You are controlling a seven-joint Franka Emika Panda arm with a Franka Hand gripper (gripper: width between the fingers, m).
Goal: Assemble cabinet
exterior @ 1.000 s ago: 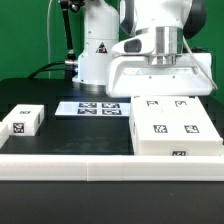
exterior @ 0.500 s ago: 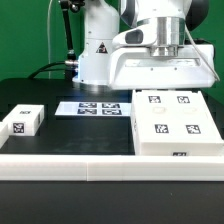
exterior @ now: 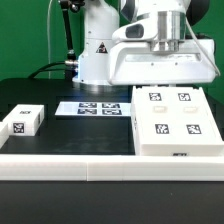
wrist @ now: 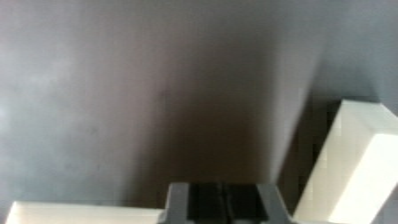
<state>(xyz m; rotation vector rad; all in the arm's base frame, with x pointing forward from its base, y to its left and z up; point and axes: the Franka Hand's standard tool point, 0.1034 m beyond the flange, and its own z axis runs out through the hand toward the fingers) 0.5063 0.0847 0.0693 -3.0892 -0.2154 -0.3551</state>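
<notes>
The cabinet point(exterior: 178, 122) is a large white box with black-and-white tags on top. It lies on the black table at the exterior view's right. My gripper point(exterior: 165, 84) hangs just above its far edge; that raised edge hides the fingers there. In the wrist view the two dark fingers point(wrist: 224, 205) stand close together with nothing between them, over blurred dark table. A white edge point(wrist: 352, 160), probably the cabinet, lies beside them.
A small white tagged block point(exterior: 21, 121) lies at the exterior view's left. The marker board point(exterior: 92, 107) lies flat at the back middle. The robot base point(exterior: 95, 50) stands behind it. A white ledge point(exterior: 70, 165) runs along the table's front.
The gripper has risen above the cabinet's far edge, uncovering the tags on the cabinet's top. The cabinet's far edge has tilted up; the small block has not moved.
</notes>
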